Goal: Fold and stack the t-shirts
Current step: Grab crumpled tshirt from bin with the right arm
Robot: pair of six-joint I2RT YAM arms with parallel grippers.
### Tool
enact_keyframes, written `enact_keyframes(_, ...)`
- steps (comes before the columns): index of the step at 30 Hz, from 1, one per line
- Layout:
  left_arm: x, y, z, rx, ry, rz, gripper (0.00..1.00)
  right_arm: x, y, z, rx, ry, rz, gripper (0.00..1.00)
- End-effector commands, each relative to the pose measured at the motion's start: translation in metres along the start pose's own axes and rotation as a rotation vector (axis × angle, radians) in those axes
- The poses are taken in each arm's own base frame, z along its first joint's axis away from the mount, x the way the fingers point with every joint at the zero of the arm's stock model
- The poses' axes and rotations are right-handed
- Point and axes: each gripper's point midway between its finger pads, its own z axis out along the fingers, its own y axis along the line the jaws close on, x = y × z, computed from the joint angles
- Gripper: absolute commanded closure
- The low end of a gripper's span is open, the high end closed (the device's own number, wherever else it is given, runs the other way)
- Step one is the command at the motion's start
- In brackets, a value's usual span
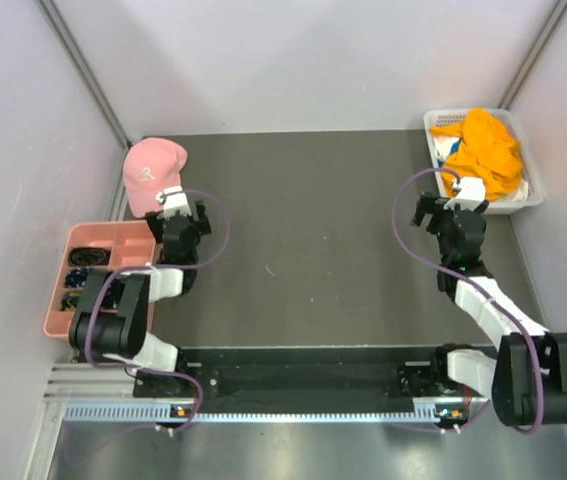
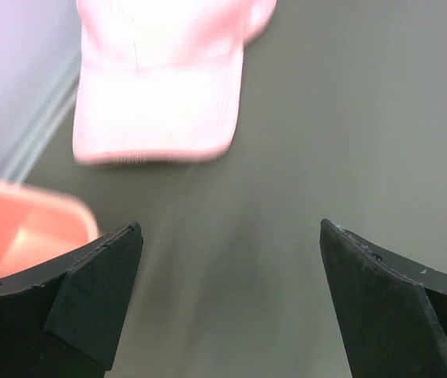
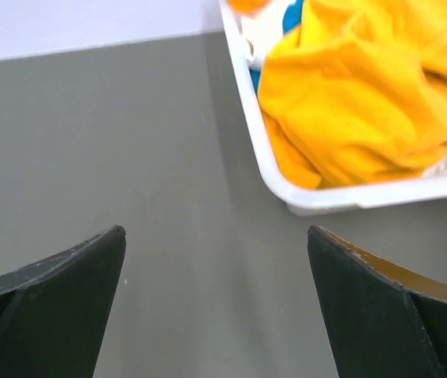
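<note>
Tabletop (image 1: 313, 230) dark grey; pale walls (image 1: 293, 60); t-shirts (image 1: 488, 150) in corner basket (image 1: 431, 130).

Where things lie on the table (image 1: 313, 230)

We find the basket (image 1: 441, 122) at the table's far right corner, with the t-shirts (image 1: 488, 150) heaped inside it and rising above its rim. The cap (image 1: 153, 172) sits at the table's far left corner. The compartment tray (image 1: 58, 290) lies at the table's left edge, closer to the table's near edge than the cap. The left gripper (image 2: 227, 236) hangs over the table's left side, just before the cap, and the right gripper (image 3: 215, 236) over its right side, just before the basket.
</note>
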Motion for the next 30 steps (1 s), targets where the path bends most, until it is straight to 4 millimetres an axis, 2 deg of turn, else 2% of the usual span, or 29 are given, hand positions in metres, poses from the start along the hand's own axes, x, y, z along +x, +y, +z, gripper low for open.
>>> enact_keyframes(1,-0.031,-0.008,-0.005,0.006,0.04,-0.078,0.01,0.007,-0.006,0.002,0.059,0.133,0.048,0.01)
enact_keyframes(4,-0.056,-0.026,-0.014,0.092,-0.011,-0.13,0.01,0.0,-0.007,0.004,0.077,0.13,0.068,0.01)
enact_keyframes(5,-0.059,-0.031,-0.016,0.117,-0.003,-0.126,0.01,-0.002,-0.008,0.004,0.08,0.127,0.074,0.01)
enact_keyframes(7,-0.081,-0.045,-0.019,0.19,-0.028,-0.138,0.01,-0.016,-0.005,0.004,0.077,0.108,0.103,0.01)
enact_keyframes(8,-0.082,-0.055,-0.023,0.238,-0.002,-0.174,0.01,-0.011,-0.005,0.003,0.077,0.147,0.101,0.01)
enact_keyframes(9,-0.086,-0.061,-0.024,0.263,0.005,-0.208,0.01,-0.026,-0.002,0.007,0.076,0.134,0.115,0.01)
enact_keyframes(10,-0.1,-0.069,-0.024,0.296,-0.003,-0.245,0.01,-0.029,-0.002,0.008,0.078,0.142,0.12,0.01)
enact_keyframes(11,-0.103,-0.088,-0.029,0.384,0.028,-0.291,0.01,-0.027,0.0,0.008,0.072,0.169,0.124,0.01)
enact_keyframes(12,-0.101,-0.097,-0.031,0.421,0.066,-0.298,0.01,-0.035,0.002,0.011,0.071,0.163,0.142,0.01)
enact_keyframes(13,-0.115,-0.107,-0.033,0.459,0.06,-0.316,0.01,-0.037,0.004,0.012,0.075,0.172,0.154,0.01)
enact_keyframes(15,-0.11,-0.127,-0.041,0.522,0.131,-0.323,0.01,-0.049,0.006,0.015,0.086,0.18,0.167,0.01)
enact_keyframes(16,-0.123,-0.133,-0.041,0.536,0.124,-0.338,0.01,-0.048,0.008,0.016,0.088,0.201,0.164,0.01)
enact_keyframes(17,-0.119,-0.139,-0.04,0.547,0.152,-0.332,0.01,-0.051,0.007,0.018,0.106,0.205,0.162,0.01)
enact_keyframes(18,-0.119,-0.153,-0.047,0.609,0.172,-0.315,0.01,-0.058,0.008,0.018,0.108,0.207,0.159,0.01)
enact_keyframes(19,-0.124,-0.161,-0.049,0.641,0.179,-0.282,0.01,-0.058,0.007,0.019,0.115,0.215,0.152,0.01)
enact_keyframes(24,-0.117,-0.202,-0.066,0.825,0.294,-0.291,0.01,-0.068,-0.003,0.021,0.176,0.225,0.089,0.01)
enact_keyframes(25,-0.116,-0.216,-0.081,0.937,0.338,-0.329,0.01,-0.067,-0.003,0.02,0.18,0.233,0.081,0.01)
enact_keyframes(26,-0.117,-0.226,-0.083,0.993,0.34,-0.354,0.01,-0.068,-0.004,0.022,0.187,0.237,0.074,0.01)
enact_keyframes(28,-0.124,-0.245,-0.102,1.159,0.369,-0.441,0.01,-0.066,-0.008,0.021,0.215,0.237,0.081,0.01)
enact_keyframes(29,-0.128,-0.25,-0.111,1.223,0.371,-0.473,0.01,-0.062,-0.01,0.02,0.225,0.241,0.088,0.01)
enact_keyframes(30,-0.124,-0.252,-0.119,1.274,0.39,-0.506,0.01,-0.061,-0.01,0.02,0.226,0.238,0.089,0.01)
